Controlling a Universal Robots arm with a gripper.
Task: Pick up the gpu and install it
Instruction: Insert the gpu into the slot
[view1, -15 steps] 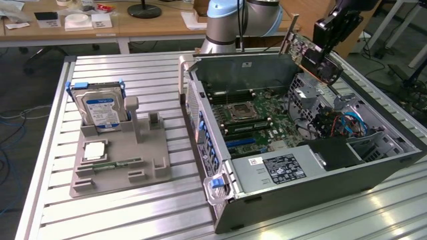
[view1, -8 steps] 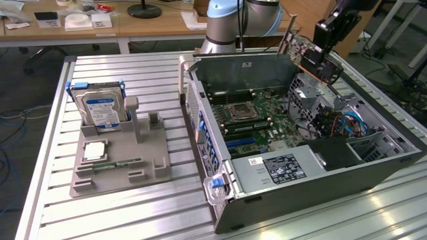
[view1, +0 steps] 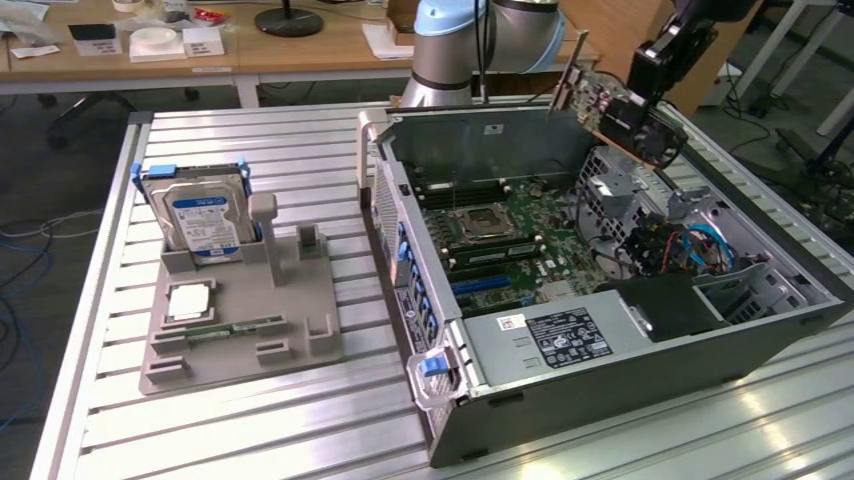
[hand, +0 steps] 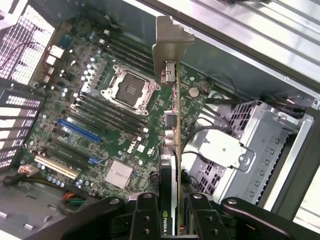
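Brownish, thin and flat, the gpu (view1: 617, 112) is gripped edge-on by the partly closed tool (hand: 171, 212), above the green motherboard (view1: 514, 235) inside the open grey metal case (view1: 627, 390), at the exterior view's far right.

Held end of the gpu (hand: 170, 170), hidden between the jaws, cut off at the edge

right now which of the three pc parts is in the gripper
The gpu, clamped in the gripper above the open case. The hard drive stands upright in the grey holder and the memory stick lies flat on it.
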